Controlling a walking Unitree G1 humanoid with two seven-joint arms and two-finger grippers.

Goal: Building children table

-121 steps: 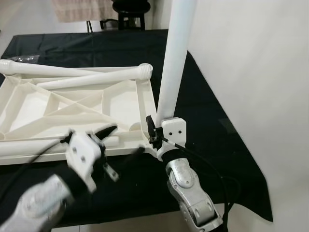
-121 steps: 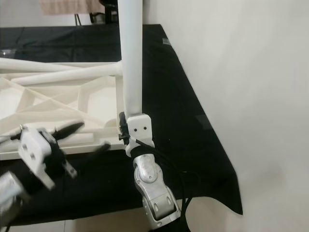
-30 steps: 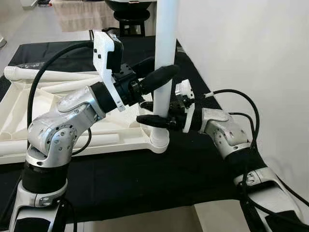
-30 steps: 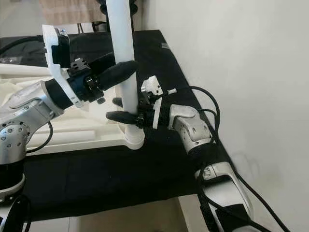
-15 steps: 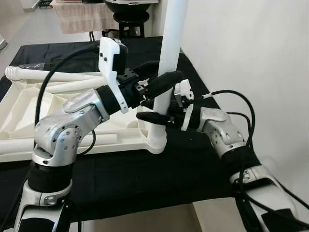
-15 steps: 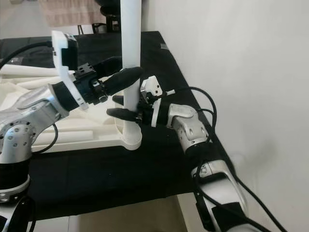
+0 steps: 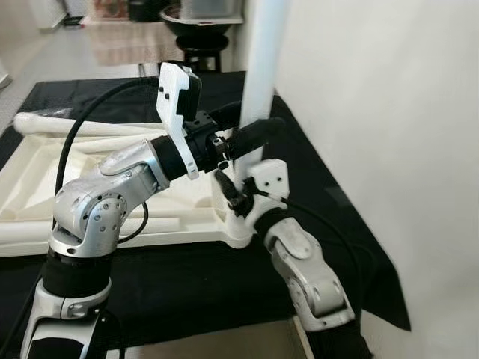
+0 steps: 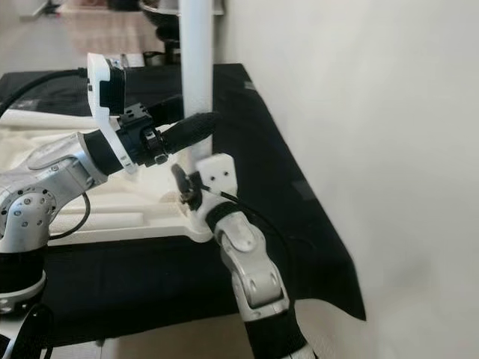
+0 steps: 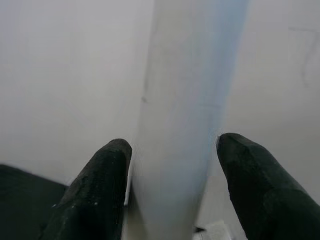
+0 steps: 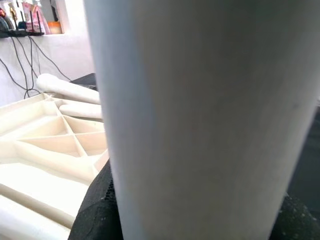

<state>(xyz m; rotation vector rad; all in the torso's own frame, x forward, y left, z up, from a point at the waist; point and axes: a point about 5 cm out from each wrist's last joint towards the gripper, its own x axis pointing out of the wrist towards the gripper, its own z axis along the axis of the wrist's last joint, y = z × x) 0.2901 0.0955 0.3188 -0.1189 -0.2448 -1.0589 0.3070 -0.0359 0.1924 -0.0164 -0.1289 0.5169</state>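
Observation:
A white table leg (image 7: pixel 262 67) stands upright in the near right corner socket of the upturned white table top (image 7: pixel 45 179). My left gripper (image 7: pixel 251 133) is shut on the leg partway up, and its black fingers (image 9: pixel 102 192) press both sides of the leg (image 9: pixel 185 125). Lower down, near the socket, my right gripper (image 7: pixel 238 196) is shut on the same leg. Its white wrist housing (image 7: pixel 263 182) faces me. In the right wrist view the leg (image 10: pixel 200 110) is very close, with dark fingers (image 10: pixel 95 210) at its sides.
Two spare white legs (image 7: pixel 82 126) lie along the table top's far edge and another (image 7: pixel 90 228) lies inside it. All rests on a black cloth (image 7: pixel 187 277). A white wall (image 7: pixel 389 112) stands close on the right. A dark stool (image 7: pixel 198 48) stands behind.
My right arm has swung from the leg's right side round to below it, with the wrist turned about the leg's base. My left gripper stays on the leg. The camera shifted a little.

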